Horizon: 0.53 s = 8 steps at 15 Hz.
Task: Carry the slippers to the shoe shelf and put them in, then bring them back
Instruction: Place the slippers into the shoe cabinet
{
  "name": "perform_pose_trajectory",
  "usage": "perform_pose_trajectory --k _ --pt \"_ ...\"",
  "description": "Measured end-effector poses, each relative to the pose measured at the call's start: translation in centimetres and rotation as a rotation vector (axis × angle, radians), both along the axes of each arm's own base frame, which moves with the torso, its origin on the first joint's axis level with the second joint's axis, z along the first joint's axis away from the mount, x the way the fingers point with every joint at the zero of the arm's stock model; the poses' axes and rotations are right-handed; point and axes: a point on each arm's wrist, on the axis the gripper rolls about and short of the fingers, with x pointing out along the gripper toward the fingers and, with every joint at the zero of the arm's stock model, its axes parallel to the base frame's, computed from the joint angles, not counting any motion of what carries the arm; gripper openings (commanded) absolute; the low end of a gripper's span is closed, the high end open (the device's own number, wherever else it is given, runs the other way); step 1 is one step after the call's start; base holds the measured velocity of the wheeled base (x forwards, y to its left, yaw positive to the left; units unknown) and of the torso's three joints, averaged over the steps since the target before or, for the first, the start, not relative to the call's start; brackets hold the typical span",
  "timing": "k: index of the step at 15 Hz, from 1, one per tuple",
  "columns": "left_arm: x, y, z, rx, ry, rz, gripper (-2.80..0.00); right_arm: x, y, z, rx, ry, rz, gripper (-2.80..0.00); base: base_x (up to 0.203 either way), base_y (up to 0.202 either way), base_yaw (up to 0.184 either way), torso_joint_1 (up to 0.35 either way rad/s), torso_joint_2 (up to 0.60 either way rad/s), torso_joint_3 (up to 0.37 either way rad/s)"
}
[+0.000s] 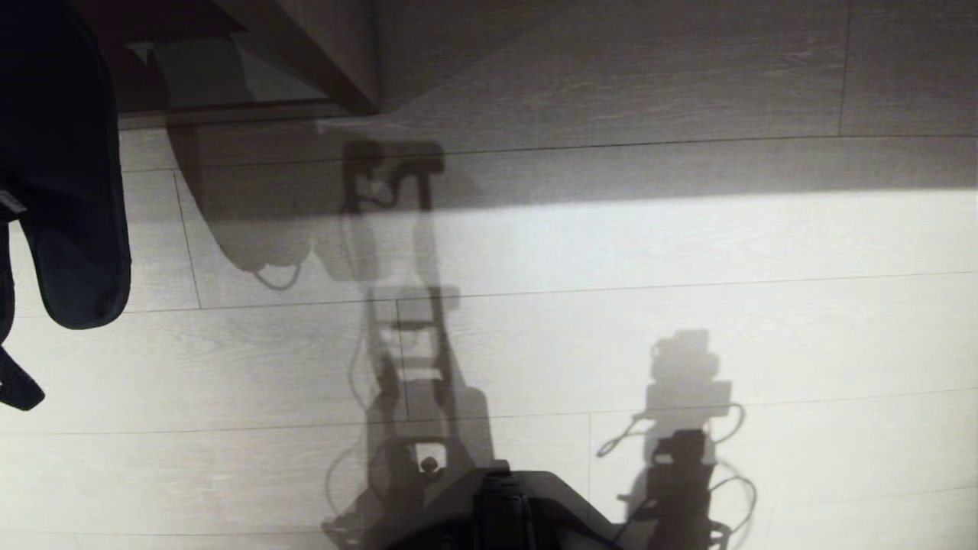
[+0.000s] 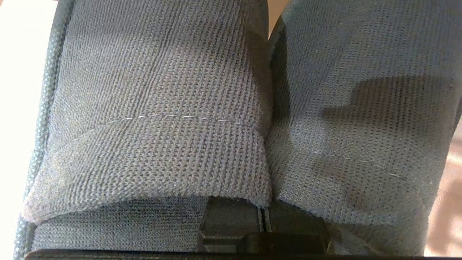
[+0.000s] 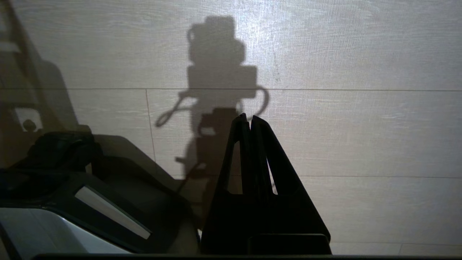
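The left gripper (image 2: 265, 216) clenches both dark charcoal fabric slippers (image 1: 72, 191), hanging at nine o'clock above the pale plank floor (image 1: 688, 252); shelving apparently remains. The right gripper (image 3: 249, 121) is clenched empty, parked.

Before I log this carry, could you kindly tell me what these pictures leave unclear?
- Left claw: in the left wrist view the slippers fill the picture and cover its fingers.
- Slippers: in the head view only one dark toe shows; the rest is cut off by the left edge.
- Shoe shelf: only a wooden corner shows at the top edge, so its inside stays unseen.
- Right claw: shut over bare floor, holding nothing.
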Motion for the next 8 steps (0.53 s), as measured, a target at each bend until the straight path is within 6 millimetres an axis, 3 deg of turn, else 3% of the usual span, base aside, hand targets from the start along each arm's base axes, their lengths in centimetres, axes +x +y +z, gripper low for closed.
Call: perform_pose_trajectory --k 8 --pt "2.1 0.3 3.0 0.014 -0.155 -0.064 -2.8 0.0 0.0 0.0 0.0 0.0 0.0 -2.8 0.0 0.0 0.0 0.0 0.0 0.0"
